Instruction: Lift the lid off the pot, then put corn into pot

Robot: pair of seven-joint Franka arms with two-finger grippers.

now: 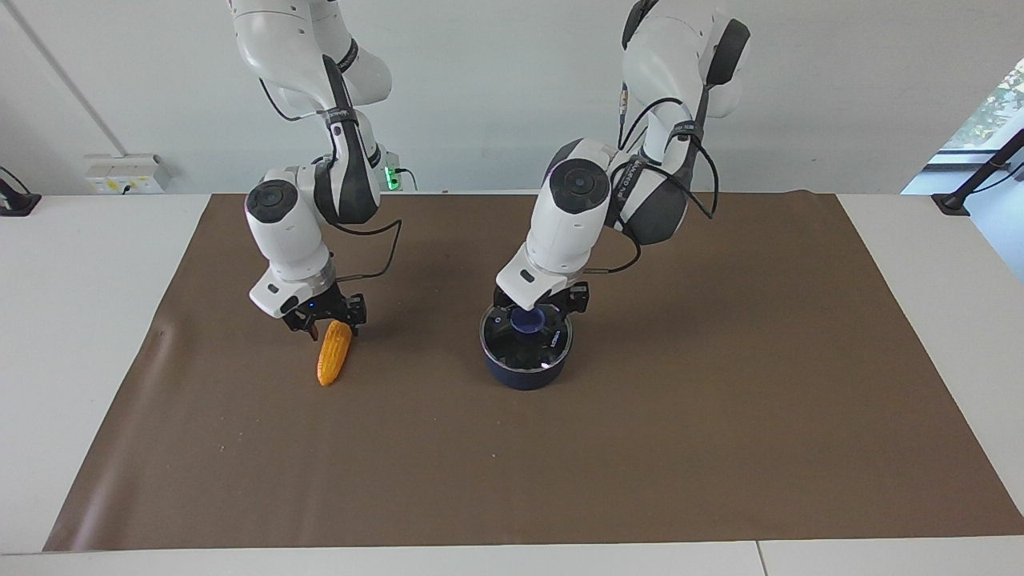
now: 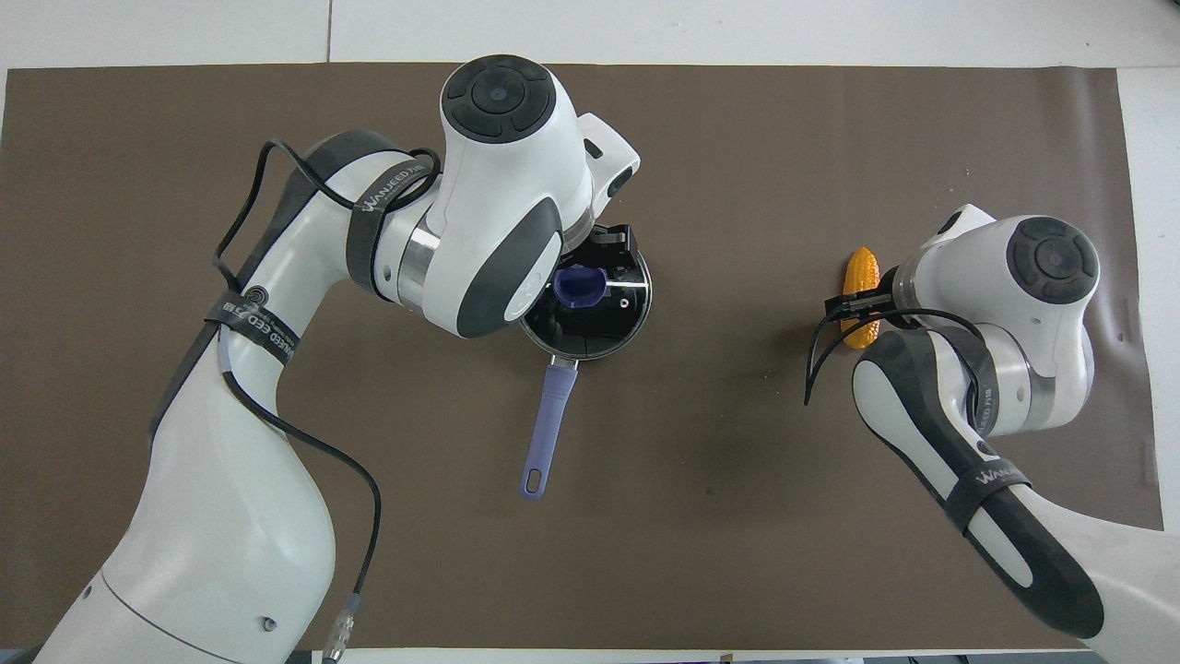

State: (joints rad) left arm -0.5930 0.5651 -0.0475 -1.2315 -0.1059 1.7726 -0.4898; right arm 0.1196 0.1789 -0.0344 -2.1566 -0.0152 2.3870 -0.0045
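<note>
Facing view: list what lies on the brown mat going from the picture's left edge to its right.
right gripper at the corn's top end → corn → pot with its lid on, left gripper over the knob.

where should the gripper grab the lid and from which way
Take the lid by its blue knob, coming straight down from above. The lid lies flat on the pot, its glass disc offers no edge to pinch, and the knob stands up at the centre. The left gripper is already over it.
</note>
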